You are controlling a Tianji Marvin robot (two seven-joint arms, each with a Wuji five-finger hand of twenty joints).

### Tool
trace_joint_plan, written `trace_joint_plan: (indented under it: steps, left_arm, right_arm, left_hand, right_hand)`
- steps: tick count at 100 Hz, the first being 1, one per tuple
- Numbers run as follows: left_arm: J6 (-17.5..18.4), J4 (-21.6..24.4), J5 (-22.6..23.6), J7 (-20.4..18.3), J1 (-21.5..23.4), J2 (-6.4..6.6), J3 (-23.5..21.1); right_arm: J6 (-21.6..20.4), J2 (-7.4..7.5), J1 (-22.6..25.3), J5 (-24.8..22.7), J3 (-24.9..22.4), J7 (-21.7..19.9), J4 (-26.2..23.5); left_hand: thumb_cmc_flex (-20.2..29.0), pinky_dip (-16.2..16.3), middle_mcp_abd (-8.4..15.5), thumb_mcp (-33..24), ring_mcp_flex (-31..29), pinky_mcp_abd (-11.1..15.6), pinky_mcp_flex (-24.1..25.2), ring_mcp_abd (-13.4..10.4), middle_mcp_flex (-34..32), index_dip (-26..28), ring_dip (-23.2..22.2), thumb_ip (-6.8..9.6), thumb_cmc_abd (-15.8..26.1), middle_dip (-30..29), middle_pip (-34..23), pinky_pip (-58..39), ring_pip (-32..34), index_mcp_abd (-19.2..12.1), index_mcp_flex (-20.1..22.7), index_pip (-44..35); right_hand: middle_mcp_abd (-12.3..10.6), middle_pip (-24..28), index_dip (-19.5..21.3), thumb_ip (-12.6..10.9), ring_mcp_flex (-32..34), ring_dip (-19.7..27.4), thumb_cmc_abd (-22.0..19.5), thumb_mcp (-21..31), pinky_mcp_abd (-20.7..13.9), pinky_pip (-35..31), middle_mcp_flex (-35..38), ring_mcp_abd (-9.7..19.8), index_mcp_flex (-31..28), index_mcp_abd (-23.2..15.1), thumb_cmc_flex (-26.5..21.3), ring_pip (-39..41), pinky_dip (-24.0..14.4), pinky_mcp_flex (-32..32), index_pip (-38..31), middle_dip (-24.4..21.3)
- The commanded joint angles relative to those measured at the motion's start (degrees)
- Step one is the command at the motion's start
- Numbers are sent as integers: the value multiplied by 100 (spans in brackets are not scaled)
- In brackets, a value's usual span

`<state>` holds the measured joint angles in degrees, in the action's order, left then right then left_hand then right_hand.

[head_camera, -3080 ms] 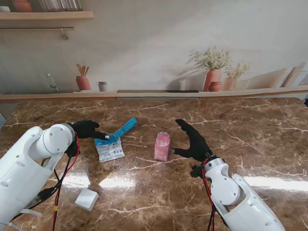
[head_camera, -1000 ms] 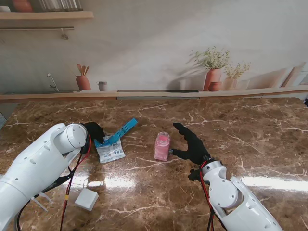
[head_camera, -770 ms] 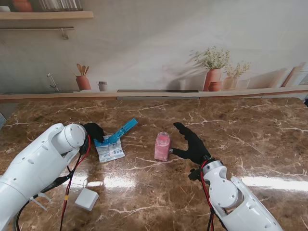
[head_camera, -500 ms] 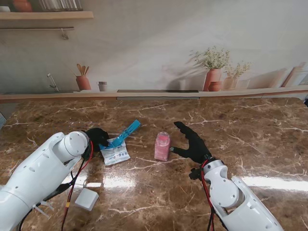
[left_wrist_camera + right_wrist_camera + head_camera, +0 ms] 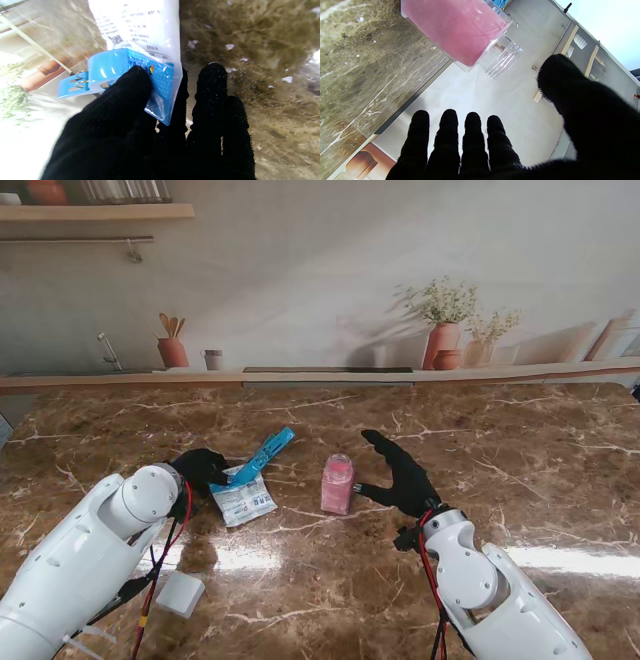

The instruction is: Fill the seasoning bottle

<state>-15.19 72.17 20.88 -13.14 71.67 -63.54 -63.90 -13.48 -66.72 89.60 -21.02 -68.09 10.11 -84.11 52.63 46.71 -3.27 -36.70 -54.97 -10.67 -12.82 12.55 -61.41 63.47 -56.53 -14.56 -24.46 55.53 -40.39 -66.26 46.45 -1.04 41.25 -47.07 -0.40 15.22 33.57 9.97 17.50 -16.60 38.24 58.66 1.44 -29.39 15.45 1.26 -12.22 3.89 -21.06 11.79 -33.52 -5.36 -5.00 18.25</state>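
Observation:
The clear seasoning bottle (image 5: pixel 337 484), holding pink contents and with no cap on its neck, stands upright mid-table; in the right wrist view the bottle (image 5: pixel 460 32) is close ahead of the fingers. My right hand (image 5: pixel 404 475) is open beside it on its right, thumb spread, not touching. A white seasoning packet (image 5: pixel 243 498) with a blue clip (image 5: pixel 266 453) lies left of the bottle. My left hand (image 5: pixel 200 468) pinches the packet's clipped end; the left wrist view shows my thumb (image 5: pixel 130 87) pressed on the blue clip (image 5: pixel 112 68) and the packet (image 5: pixel 147 27).
A small white square lid (image 5: pixel 181 593) lies on the table near me on the left. The marble table (image 5: pixel 520 470) ends at a back ledge carrying terracotta pots (image 5: pixel 442 343) and a utensil cup (image 5: pixel 172 351).
My left arm has swung in toward the middle, dragging and turning the packet and clip slightly rightward. The right hand has stayed where it was; the bottle has not moved.

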Motion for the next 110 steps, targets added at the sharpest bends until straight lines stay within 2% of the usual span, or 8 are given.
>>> trace_joint_plan:
  steps: [1,42,76,91,110]
  left_arm:
    - [76,212,76,95,67,13,-63]
    - [416,1544,422,199,656,77,-771]
    - [746,2625,428,273,1128,83,-1210]
    - [842,3110,349,301,1326,77,-1342]
    - [907,3563,291,252,1434,87,-1365]
  right_arm:
    - [35,23,54,-29,-48,-97,-114]
    - [95,82,235,-347,-289,-144,-646]
    - [257,148,331,-758,-426,-239,-1267]
    - [409,218,379,-1280,-472,-341,-1743]
    - [635,355,478,-2208,-576,-698,-2644]
  left_hand:
    - [423,35,67,-503,-22,-73,73,35,-295,638,-102,181,687,134,-259,9,-80,-720,662,-1069]
    - [439,89,100,-456,8,-80,87,22,-281,728,-141,209,735,180,-230,30,-117,-746,664,-1014]
    - [477,106,97,-385,8,-61,98,25,-277,789,-160,229,771,192,-199,70,-166,-749,654,-967]
    - [498,113,97,-350,-8,-61,97,33,-282,805,-168,242,780,189,-184,74,-174,-748,640,-944]
    - [522,122,102,-287,-15,-61,96,15,-281,830,-181,263,799,186,-165,78,-189,-744,629,-920]
  right_hand:
    - [-81,-62,-64,-202,106,-86,-45,-78,-72,-20,80,101,-122,-118,44,-4,-98,-22,-8,38]
    - [-58,-57,-80,-204,133,-73,32,-91,-117,31,96,91,-126,-18,28,-25,-58,-20,-27,36]
    - [-27,-66,-95,-178,191,-69,155,-130,-135,43,138,71,-165,69,94,-28,-33,-23,-75,29]
    - [-4,-126,-120,-160,52,-30,317,-197,-213,144,126,70,-176,149,201,-122,21,133,-86,6]
    - [106,-414,-193,-73,-381,97,716,82,-401,447,28,109,-22,388,614,-353,188,482,-26,-47]
